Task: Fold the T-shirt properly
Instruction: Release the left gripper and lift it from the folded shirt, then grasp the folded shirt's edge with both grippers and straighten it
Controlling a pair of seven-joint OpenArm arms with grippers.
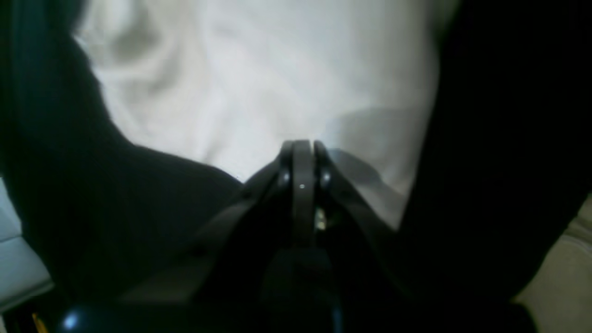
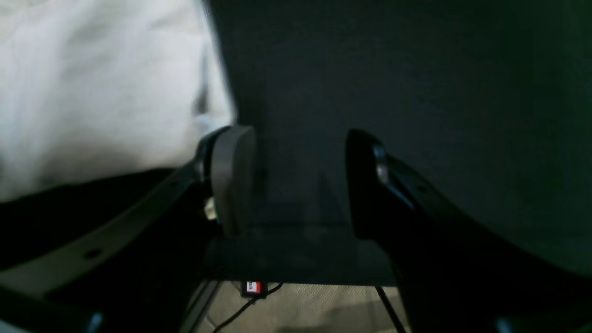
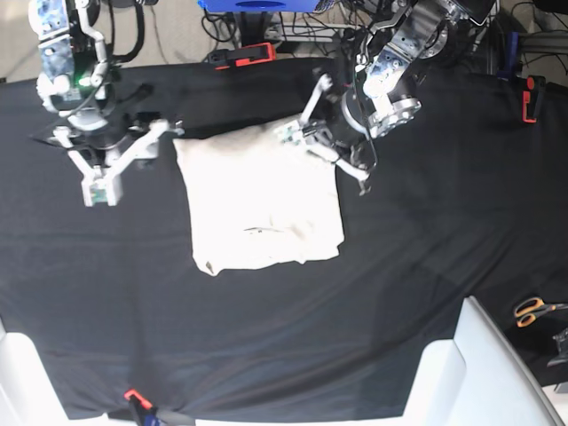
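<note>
The cream T-shirt (image 3: 262, 200) lies flat as a rough rectangle on the black cloth, with small wrinkles near its lower edge. My left gripper (image 3: 293, 133) is at the shirt's far right corner. In the left wrist view, the left gripper (image 1: 303, 145) is shut, its tips just over the pale T-shirt (image 1: 259, 83); I cannot tell whether fabric is pinched. My right gripper (image 3: 129, 164) is open and empty beside the shirt's far left corner. In the right wrist view, the right gripper (image 2: 300, 180) has its jaws wide apart over black cloth, with the T-shirt (image 2: 92, 92) to the left.
The large black cloth (image 3: 426, 248) covers the table. Orange-handled scissors (image 3: 532, 311) lie at the right edge. A white object (image 3: 479, 373) stands at the front right. Red clamps (image 3: 531, 98) hold the cloth at the edges. Cables and a blue box (image 3: 257, 7) sit behind.
</note>
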